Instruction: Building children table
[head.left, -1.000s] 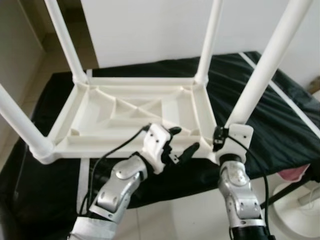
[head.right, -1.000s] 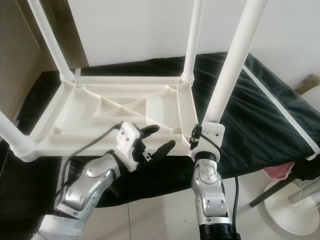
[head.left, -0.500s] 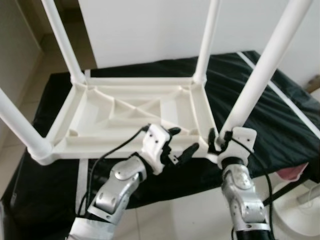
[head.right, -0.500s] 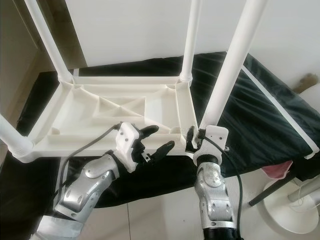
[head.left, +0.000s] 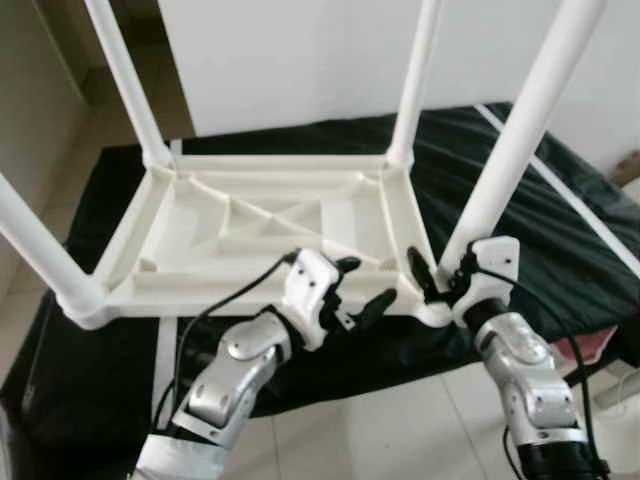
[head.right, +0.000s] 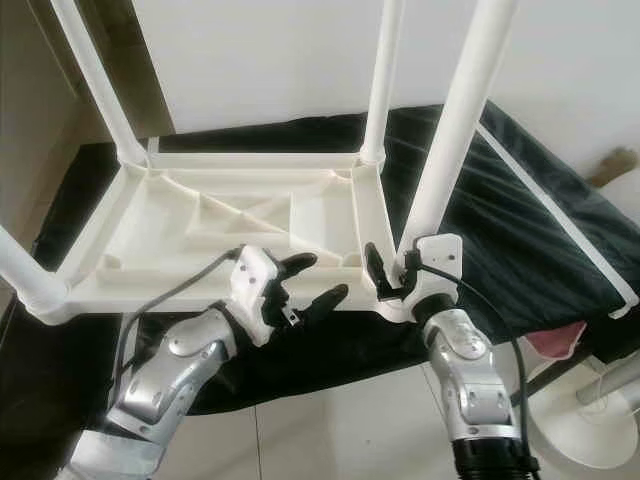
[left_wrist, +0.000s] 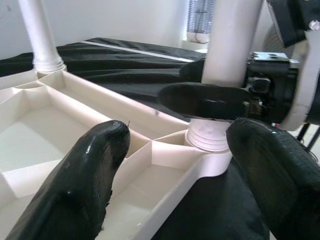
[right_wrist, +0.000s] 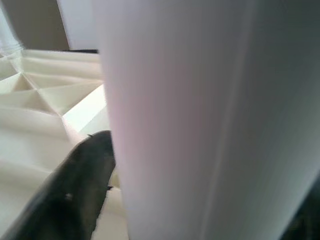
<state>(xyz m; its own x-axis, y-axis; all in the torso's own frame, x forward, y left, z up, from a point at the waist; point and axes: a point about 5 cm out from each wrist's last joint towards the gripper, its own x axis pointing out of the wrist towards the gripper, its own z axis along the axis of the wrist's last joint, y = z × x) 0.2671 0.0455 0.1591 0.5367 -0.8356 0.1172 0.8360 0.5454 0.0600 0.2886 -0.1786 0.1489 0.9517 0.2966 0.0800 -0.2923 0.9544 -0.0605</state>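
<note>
— Left eye view: where was the table (head.left: 270, 225)?
— Upside down on a black cloth (head.left: 560, 250), four white legs pointing up.
— And the right gripper (head.right: 395, 275)?
— Open around the near right leg (head.left: 510, 160) at its base, one finger on each side.
— The left gripper (head.left: 362, 287)?
— Spread wide and holding nothing, at the table's near edge. A white fan base (head.right: 585, 410) stood on the floor, far right.

A white wall (head.left: 300, 50) stands behind a black-covered bed (head.left: 560, 240). Pale tiled floor (head.left: 400, 420) lies in front. A white round fan base (head.right: 585, 410) rests on the floor.
</note>
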